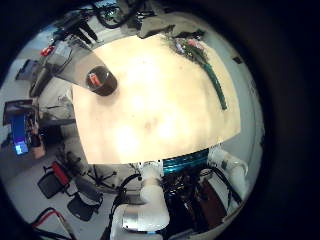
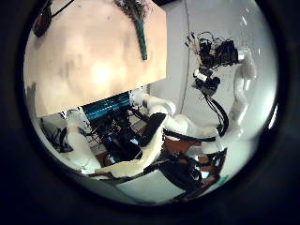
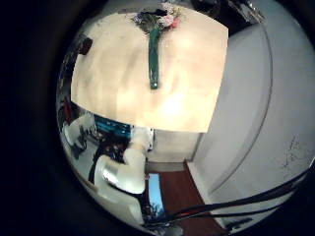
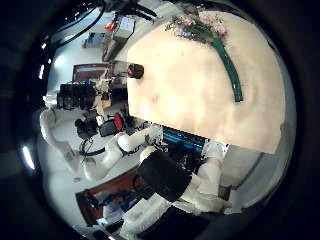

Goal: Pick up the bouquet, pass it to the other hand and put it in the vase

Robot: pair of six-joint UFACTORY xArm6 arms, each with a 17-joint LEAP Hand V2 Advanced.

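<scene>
The bouquet (image 1: 208,68) lies flat on the table (image 1: 150,120) near one edge, flower heads toward a corner and its long stem pointing along the edge. The bouquet also shows in the left thumb side palm view (image 2: 141,33), the right little finger side palm view (image 3: 155,44) and the right thumb side palm view (image 4: 222,50); the vase (image 4: 135,71) shows in that last view too. Both palms are high above the table. A hand (image 2: 211,64) hangs off the table's side; another hand (image 4: 78,98) shows likewise.
Chairs (image 1: 60,185) and cluttered equipment (image 1: 25,130) stand on the floor beside the table. A plain wall (image 3: 261,108) runs along one side. The tabletop between the vase and the bouquet is bare.
</scene>
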